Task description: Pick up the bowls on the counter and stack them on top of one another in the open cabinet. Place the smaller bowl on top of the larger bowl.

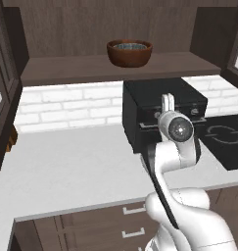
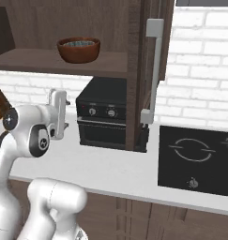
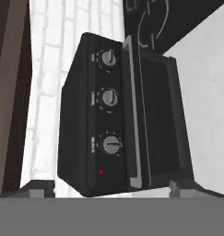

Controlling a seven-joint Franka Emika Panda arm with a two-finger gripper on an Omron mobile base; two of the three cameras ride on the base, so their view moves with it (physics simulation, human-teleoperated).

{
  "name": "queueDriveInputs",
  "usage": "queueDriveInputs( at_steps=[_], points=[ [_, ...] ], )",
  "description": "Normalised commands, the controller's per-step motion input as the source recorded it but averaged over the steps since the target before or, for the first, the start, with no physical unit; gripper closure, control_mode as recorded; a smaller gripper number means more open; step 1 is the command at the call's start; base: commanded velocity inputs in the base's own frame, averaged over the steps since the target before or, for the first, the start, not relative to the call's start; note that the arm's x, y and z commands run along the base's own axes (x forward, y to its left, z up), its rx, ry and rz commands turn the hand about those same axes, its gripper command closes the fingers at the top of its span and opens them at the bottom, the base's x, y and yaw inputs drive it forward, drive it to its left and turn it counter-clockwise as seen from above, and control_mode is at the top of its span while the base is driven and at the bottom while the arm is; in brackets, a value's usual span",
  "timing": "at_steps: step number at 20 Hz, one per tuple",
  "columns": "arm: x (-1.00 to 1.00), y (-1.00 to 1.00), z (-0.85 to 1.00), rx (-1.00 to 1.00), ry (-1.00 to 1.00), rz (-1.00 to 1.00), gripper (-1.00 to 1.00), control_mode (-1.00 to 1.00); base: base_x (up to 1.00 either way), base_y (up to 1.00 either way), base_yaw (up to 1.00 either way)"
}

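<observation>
Look up at the open cabinet (image 1: pixel 66 71) first: the larger bowl (image 1: pixel 130 55) sits on its thick shelf board, near the middle, and the smaller bowl (image 1: pixel 130 46) is nested inside it, with the speckled pale interior showing just above the brown rim. That is the order the task wants, small on large, so the wide wooden bowl acts as a stable base. Judging from this, both bowls are placed and the stacking looks done.

The counter (image 1: pixel 66 166) carries no bowl that you can see, just the black toaster oven (image 1: pixel 159 110) against the brick wall and the cooktop (image 2: pixel 200 161) set into the surface beside it.

Your gripper (image 3: pixel 106 186) is well below the shelf, out over the counter and pointing at the front of the toaster oven with its 3 knobs. The 2 fingertips (image 3: pixel 37 188) stand far apart at the bottom corners of the hand view with nothing between them, so the tool is spread wide and carries nothing. That fits an arm clear of the shelf, where it cannot knock the stack.
</observation>
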Motion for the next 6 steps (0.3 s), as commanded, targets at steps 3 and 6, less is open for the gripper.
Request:
queueDriveInputs(
  at_steps=[3, 6],
  points=[
    [-1.00, -1.00, -0.22, 0.48, -0.32, 0.00, -1.00, -1.00, 0.00, 0.00, 0.00],
    [-0.89, -0.87, 0.07, 0.40, -0.23, -0.13, -1.00, -1.00, 0.00, 0.00, 0.00]
  ],
)
